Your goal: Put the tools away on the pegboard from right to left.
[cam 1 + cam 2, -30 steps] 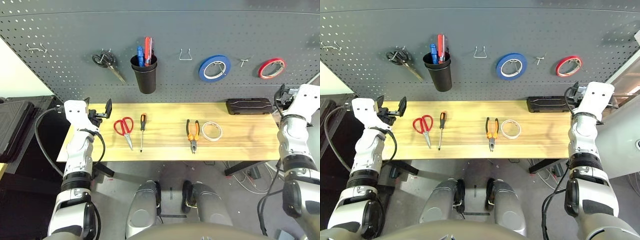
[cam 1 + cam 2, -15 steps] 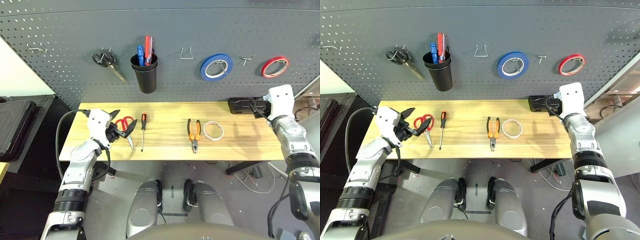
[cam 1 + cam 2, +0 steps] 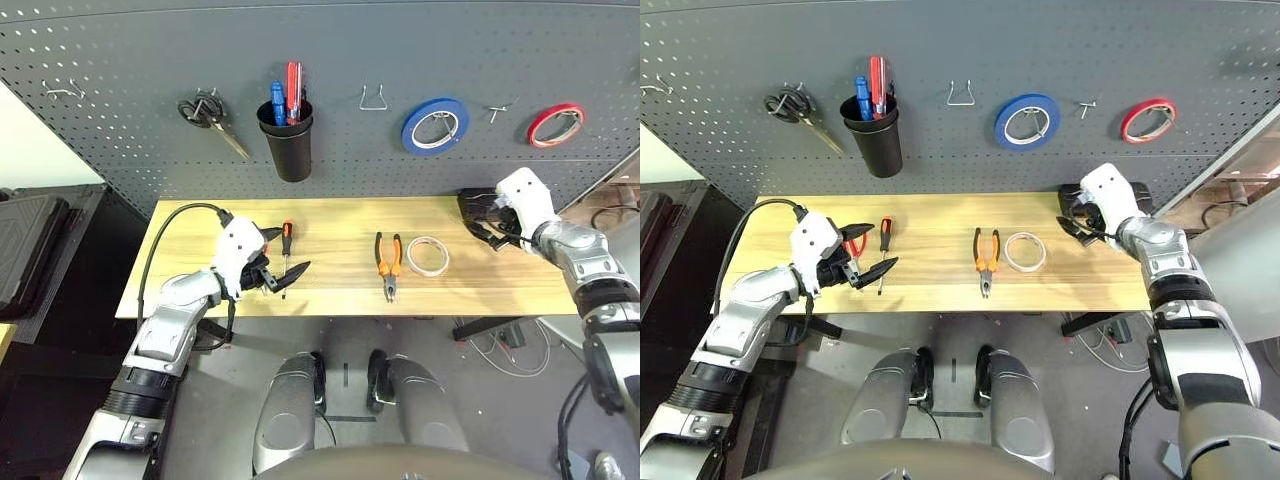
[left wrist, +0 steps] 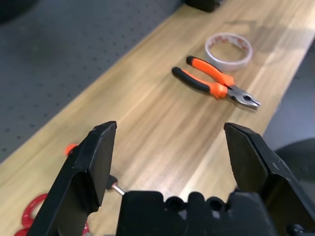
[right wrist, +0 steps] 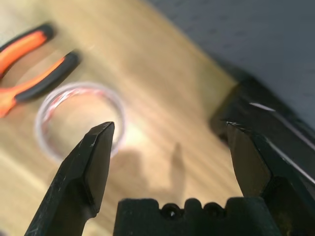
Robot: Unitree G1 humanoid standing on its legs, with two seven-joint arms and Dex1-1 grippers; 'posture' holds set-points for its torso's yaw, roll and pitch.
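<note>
Both arms have silver-grey forearm shells with smooth rounded segments, and black rings sit between the segments at the joints. At each wrist there is a white, boxy housing with rounded corners. The left gripper, at the middle left of the head view, has two black pointed fingers. A black cable makes a loop from the white housing to the left forearm. The right gripper, at the middle right, is also black, with thin black wires beside its housing. In the wrist views the fingers are matt black, flat and wedge-shaped, and they rise from a black base with small round holes.
</note>
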